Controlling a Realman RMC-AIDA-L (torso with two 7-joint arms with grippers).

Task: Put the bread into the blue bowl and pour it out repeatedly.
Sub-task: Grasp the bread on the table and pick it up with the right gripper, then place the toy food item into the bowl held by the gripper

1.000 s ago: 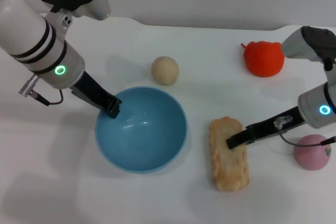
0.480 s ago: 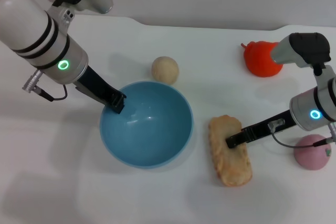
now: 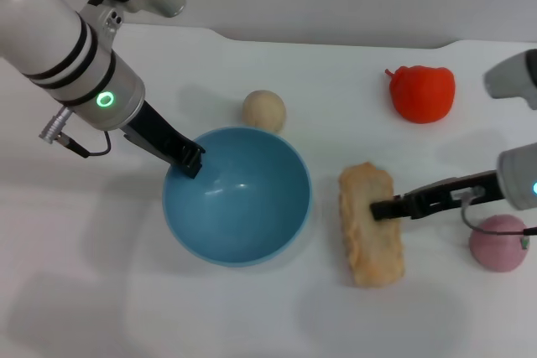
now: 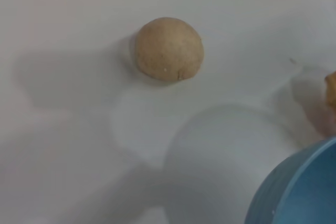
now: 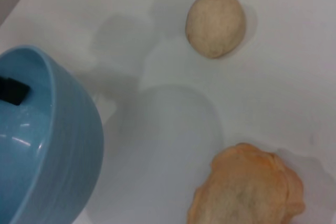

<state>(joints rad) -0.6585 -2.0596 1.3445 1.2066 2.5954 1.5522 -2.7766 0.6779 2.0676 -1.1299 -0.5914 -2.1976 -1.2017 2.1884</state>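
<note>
The blue bowl [image 3: 237,197] is held by its back-left rim in my left gripper [image 3: 190,160], which is shut on it. The bowl hangs a little above the white table and casts a round shadow; it also shows in the left wrist view [image 4: 299,187] and the right wrist view [image 5: 47,140]. The bread [image 3: 371,224] is right of the bowl, pale crimped side up. My right gripper [image 3: 383,207] reaches in from the right and is closing on the bread's middle. The bread's end shows in the right wrist view [image 5: 247,190].
A small round beige ball [image 3: 264,111] lies just behind the bowl. A red toy vegetable [image 3: 422,92] sits at the back right. A pink round toy [image 3: 498,242] lies under my right arm. The table's back edge [image 3: 336,42] runs behind them.
The left gripper has moved the bowl slightly right and up. The right gripper and the bread have shifted together a little right and toward the back.
</note>
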